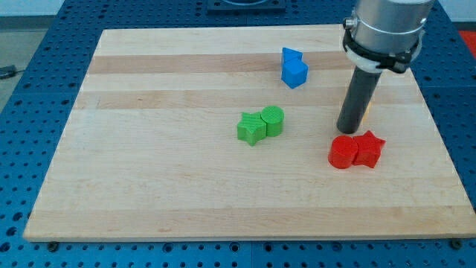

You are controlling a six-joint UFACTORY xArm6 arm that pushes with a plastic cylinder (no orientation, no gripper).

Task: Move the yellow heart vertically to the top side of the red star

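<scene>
The red star lies at the view's right, touching a red cylinder on its left. My tip stands just above the red cylinder, up and left of the red star. The yellow heart is almost wholly hidden behind the rod. Only a thin yellow sliver shows at the rod's right edge, above the red star. I cannot tell whether the tip touches it.
A green star and a green cylinder touch each other near the board's middle. Two blue blocks sit together near the top, left of the rod. The board's right edge is close to the red star.
</scene>
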